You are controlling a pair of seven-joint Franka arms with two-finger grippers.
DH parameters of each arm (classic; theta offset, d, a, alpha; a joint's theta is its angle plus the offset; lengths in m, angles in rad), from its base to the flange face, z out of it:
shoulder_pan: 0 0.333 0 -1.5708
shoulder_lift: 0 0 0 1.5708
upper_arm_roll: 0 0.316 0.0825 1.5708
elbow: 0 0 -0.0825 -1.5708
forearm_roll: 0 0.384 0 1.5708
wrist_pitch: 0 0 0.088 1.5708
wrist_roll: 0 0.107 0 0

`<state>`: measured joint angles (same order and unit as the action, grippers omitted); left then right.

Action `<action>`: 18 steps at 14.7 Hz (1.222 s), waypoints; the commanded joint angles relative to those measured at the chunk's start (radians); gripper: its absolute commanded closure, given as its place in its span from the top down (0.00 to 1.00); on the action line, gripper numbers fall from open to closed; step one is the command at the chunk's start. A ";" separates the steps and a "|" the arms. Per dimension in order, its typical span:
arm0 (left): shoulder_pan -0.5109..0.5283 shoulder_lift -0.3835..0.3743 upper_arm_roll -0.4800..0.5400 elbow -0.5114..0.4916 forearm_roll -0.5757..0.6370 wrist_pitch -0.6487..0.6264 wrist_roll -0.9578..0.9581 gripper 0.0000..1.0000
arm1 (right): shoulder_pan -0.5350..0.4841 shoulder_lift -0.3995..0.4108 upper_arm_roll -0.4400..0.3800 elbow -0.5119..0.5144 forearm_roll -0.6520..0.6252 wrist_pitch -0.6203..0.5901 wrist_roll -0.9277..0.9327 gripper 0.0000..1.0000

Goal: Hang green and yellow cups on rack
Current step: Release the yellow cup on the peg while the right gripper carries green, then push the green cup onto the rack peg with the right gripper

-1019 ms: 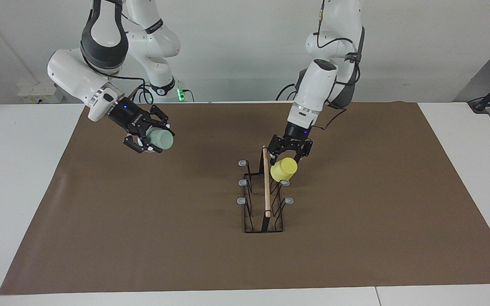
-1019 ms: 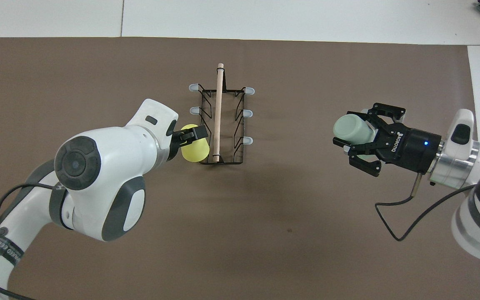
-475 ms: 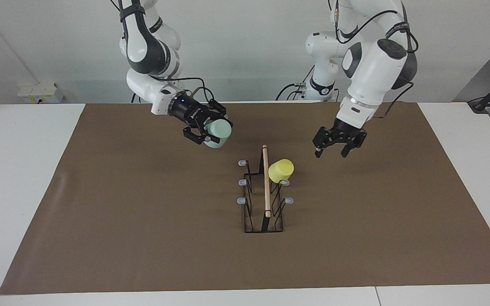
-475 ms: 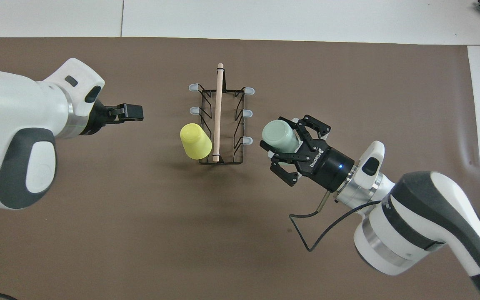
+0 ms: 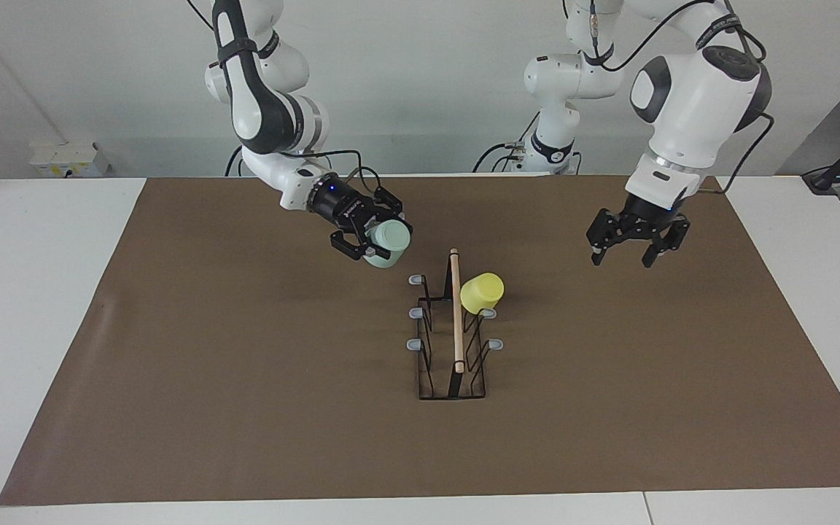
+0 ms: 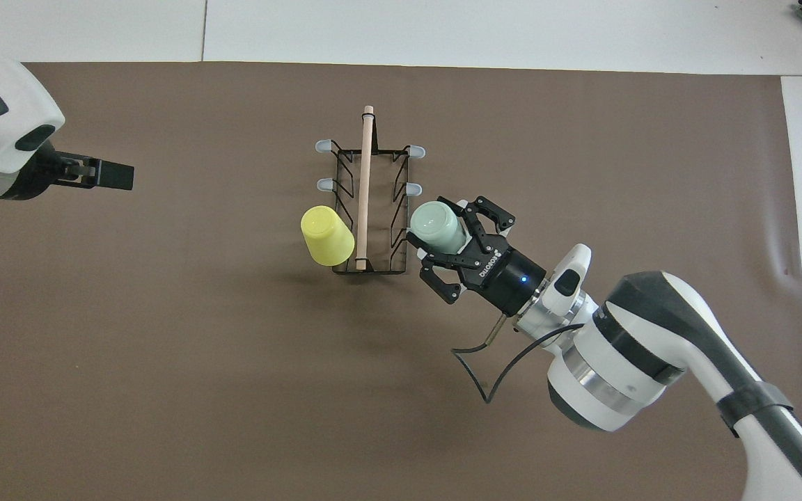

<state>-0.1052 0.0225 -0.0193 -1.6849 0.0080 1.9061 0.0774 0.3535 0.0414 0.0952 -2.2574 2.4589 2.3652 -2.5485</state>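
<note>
Both arms have shifted: 1 cup hung, 1 arriving.
Nearest the robots, right gripper [image 5: 380, 244] pinches the green cup [image 5: 389, 241], carried in beside the rack [image 5: 451, 343] and now over its nearest peg on the right arm's side; next it likely needs seating mouth-down on that peg. Yellow cup [image 5: 481, 292] hangs on the rack's other side. Left gripper [image 5: 639, 251], fingers spread and empty, has withdrawn well apart from the rack.
</note>
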 commanded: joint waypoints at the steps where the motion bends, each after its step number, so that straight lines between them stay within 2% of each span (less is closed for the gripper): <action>1: -0.011 0.007 0.035 0.099 0.027 -0.134 0.071 1.00 | 0.013 0.040 -0.003 0.051 0.041 0.006 -0.032 0.08; 4: -0.011 -0.004 0.062 0.116 0.029 -0.203 0.119 1.00 | 0.051 0.078 -0.003 0.068 0.136 0.006 -0.081 0.08; 8: -0.022 -0.006 0.082 0.162 0.033 -0.289 0.128 1.00 | 0.051 0.153 -0.003 0.108 0.155 -0.020 -0.131 0.09; 11: -0.021 -0.021 0.082 0.151 0.033 -0.346 0.125 1.00 | 0.047 0.216 -0.005 0.108 0.173 -0.110 -0.182 0.10; 16: -0.007 -0.038 0.078 0.117 0.033 -0.344 0.130 1.00 | 0.044 0.259 -0.005 0.101 0.196 -0.136 -0.239 0.10; 18: -0.007 -0.039 0.078 0.117 0.032 -0.346 0.131 1.00 | 0.036 0.300 -0.005 0.098 0.201 -0.196 -0.275 0.10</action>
<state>-0.1094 0.0116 0.0536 -1.5401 0.0207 1.5702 0.1925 0.3987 0.2980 0.0835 -2.1644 2.5551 2.2240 -2.7185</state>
